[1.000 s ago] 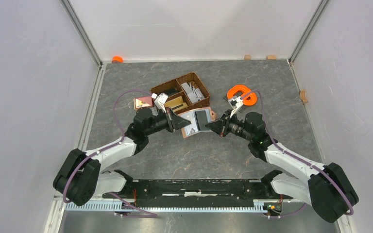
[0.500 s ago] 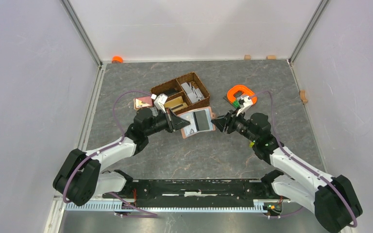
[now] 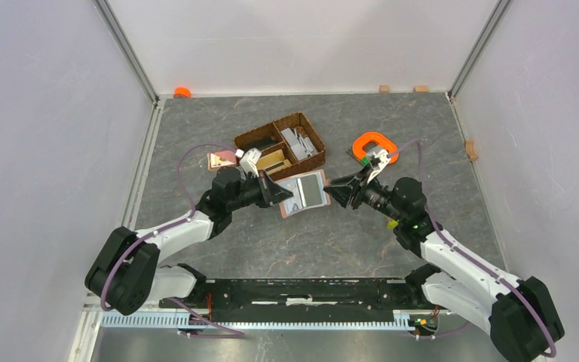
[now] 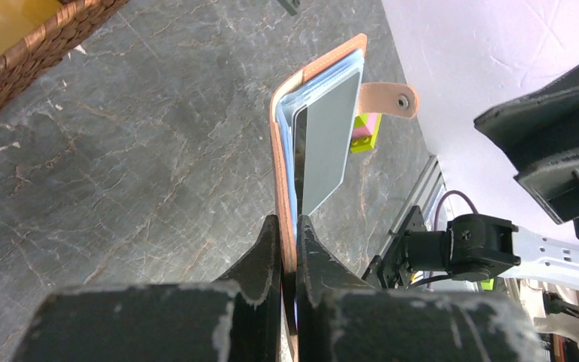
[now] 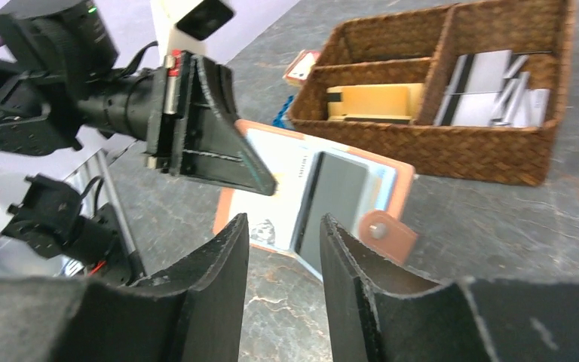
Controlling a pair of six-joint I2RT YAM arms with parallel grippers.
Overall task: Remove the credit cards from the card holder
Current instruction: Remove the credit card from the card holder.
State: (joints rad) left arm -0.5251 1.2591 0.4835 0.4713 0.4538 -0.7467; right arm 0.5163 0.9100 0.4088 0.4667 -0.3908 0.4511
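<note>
- The left tool (image 3: 280, 192) is pressed together on the left edge of the card holder (image 3: 305, 194); in the left wrist view its fingers (image 4: 271, 249) pinch the tan cover with no gap showing
- My reading is that this grip serves as an anchor: it holds the card holder open with its pocket side up and facing the other arm, so the cards can be pulled without the card holder sliding along
- The card holder sits mid-desk, just on the near side of the brown basket (image 3: 301, 118); I cannot tell whether its underside rests on the desk (image 3: 392, 113) or hangs just above it
- The credit cards (image 5: 339, 196) are in the card holder: a grey one (image 4: 328, 151) lies on top and a pale blue one (image 4: 324, 83) shows behind it, both reaching toward the right edge
- The snap tab (image 5: 381, 230) hangs loose at the right edge, so nothing bars the pockets
- The right tool (image 3: 332, 190) is spread and holds nothing; it sits just right of the card holder and clear of it
- From the right wrist camera, the gap between its fingers (image 5: 219, 264) lines up with the grey card, which suggests a pinch on that card's right edge comes next
- None of the cards looks to be out yet, so the task is at an early stage
</note>
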